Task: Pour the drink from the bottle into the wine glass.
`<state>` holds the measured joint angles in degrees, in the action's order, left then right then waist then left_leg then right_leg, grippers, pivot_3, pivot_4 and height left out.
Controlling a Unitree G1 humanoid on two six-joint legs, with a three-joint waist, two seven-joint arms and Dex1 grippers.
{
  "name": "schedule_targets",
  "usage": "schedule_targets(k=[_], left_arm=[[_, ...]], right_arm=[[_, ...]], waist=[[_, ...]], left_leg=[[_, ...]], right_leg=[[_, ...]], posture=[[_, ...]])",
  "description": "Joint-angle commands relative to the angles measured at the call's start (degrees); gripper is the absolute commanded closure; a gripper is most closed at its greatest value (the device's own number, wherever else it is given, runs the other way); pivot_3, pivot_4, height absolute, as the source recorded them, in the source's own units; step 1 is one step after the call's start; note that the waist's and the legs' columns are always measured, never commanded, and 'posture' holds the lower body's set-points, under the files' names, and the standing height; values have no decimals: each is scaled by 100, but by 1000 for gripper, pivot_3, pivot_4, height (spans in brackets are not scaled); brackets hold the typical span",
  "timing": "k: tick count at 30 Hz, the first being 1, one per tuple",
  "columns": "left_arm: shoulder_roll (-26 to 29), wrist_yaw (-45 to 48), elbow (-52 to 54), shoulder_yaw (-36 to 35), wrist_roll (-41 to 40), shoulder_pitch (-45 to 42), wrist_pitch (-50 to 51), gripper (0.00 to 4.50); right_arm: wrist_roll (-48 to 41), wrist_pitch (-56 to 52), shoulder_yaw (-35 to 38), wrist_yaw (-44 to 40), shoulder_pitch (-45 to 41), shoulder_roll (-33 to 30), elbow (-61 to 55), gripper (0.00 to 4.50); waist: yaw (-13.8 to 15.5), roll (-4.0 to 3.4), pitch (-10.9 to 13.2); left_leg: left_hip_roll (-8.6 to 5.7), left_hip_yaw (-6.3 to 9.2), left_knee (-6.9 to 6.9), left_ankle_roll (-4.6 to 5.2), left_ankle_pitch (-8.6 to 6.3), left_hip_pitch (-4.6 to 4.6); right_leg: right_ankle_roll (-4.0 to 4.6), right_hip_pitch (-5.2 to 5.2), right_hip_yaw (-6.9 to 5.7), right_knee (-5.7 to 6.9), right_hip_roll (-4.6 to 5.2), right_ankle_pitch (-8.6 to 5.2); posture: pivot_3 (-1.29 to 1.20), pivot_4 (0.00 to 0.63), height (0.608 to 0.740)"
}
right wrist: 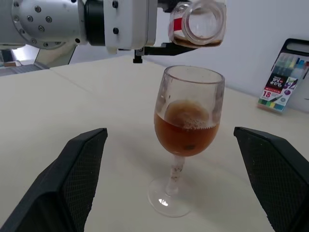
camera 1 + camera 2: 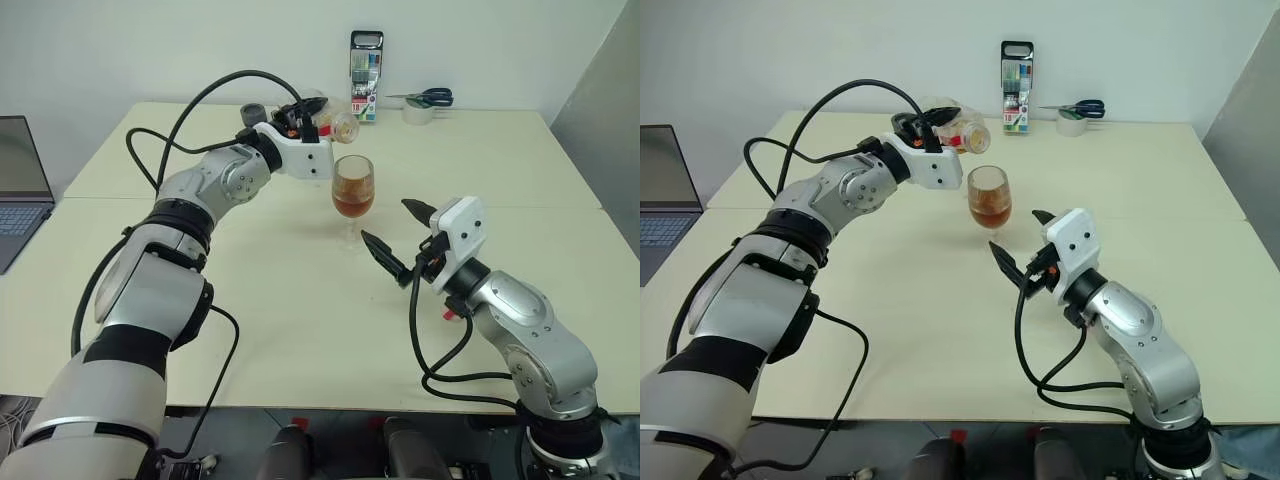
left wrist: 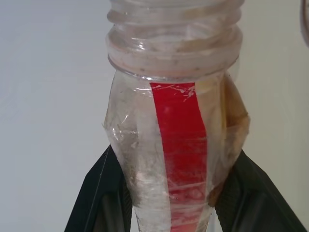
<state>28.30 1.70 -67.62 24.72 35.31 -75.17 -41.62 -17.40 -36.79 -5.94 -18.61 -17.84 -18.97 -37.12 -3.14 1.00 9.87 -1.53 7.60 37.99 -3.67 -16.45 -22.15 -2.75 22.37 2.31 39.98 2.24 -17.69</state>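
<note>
The wine glass (image 2: 353,188) stands upright mid-table, its bowl about half full of the amber drink (image 1: 186,133). My left gripper (image 2: 310,122) is shut on the clear bottle (image 2: 338,124). It holds the bottle on its side, just above and behind the glass rim. The bottle (image 1: 198,23) has no cap on, its open mouth faces over the glass, and a little amber liquid lies along its lower side. The red label strip (image 3: 181,140) shows between my left fingers (image 3: 99,198). My right gripper (image 2: 390,222) is open, close to the glass on its near right and not touching it.
Along the table's far edge stand a pack of markers (image 2: 366,75), a roll of tape (image 2: 418,113) and blue-handled scissors (image 2: 430,97). A small grey object (image 2: 253,112) sits behind my left arm. A laptop (image 2: 20,190) lies at the far left.
</note>
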Motion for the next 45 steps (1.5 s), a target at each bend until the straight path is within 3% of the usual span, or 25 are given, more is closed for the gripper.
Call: schedule_targets(k=[1,5,11,19,25,33,41,42,45], left_arm=[[-148,510,332,-525,-752,104,175,2739],[-376,1204,553,-1205,-1678,349,820,2739],[-419,1966,1201,-2430,-3130,886,2754,2789],[-195,2300,3202,-3442,-4328,2407,5103,2791],[-164,2130,4118,-3649,-4520,3122,5967,2791],[-254,2056,4385,-3708,-4572,3475,6176,2791],[-342,1951,4567,-3698,-4598,3764,5926,222],[-349,1943,4630,-3676,-4574,3821,5882,20],[-361,1951,4809,-3617,-4536,3963,5809,20]], right_arm=[[36,214,38,-7,-144,42,-114,0],[26,251,16,-143,-142,-44,-133,0],[-497,-499,-85,-815,-298,-593,-326,0],[-928,-1738,-260,-869,-1133,-716,-102,0],[-888,-1732,-550,-975,-1526,-639,185,0],[-788,-1637,-691,-983,-1680,-602,342,0],[-751,-1694,-637,-895,-1645,-596,303,0],[-724,-1684,-634,-863,-1614,-594,305,0],[-584,-1563,-689,-766,-1480,-588,344,0]], waist=[[0,0,0],[-7,-1,0],[-72,-2,-1],[-177,-3,-3],[-134,2,-6],[-120,9,-11],[-90,9,-12],[-88,9,-12],[-67,9,-12]], left_leg=[[0,1,1,0,0,0],[1,1,2,0,0,0],[4,2,4,1,0,4],[13,24,3,0,0,12],[13,29,7,0,0,11],[12,23,8,0,0,13],[12,21,5,0,0,14],[12,22,5,0,0,14],[13,22,5,0,0,13]], right_leg=[[0,0,0,0,0,0],[0,0,-1,0,1,0],[0,0,1,3,0,0],[1,0,4,10,-1,1],[1,-4,2,8,6,1],[1,-4,4,7,10,1],[1,-3,5,5,9,1],[2,-3,4,6,9,1],[2,-2,4,5,9,1]], posture=[[0,150,740],[0,150,740],[0,150,740],[0,150,740],[0,150,740],[0,150,740],[0,150,740],[0,150,740],[0,150,740]])
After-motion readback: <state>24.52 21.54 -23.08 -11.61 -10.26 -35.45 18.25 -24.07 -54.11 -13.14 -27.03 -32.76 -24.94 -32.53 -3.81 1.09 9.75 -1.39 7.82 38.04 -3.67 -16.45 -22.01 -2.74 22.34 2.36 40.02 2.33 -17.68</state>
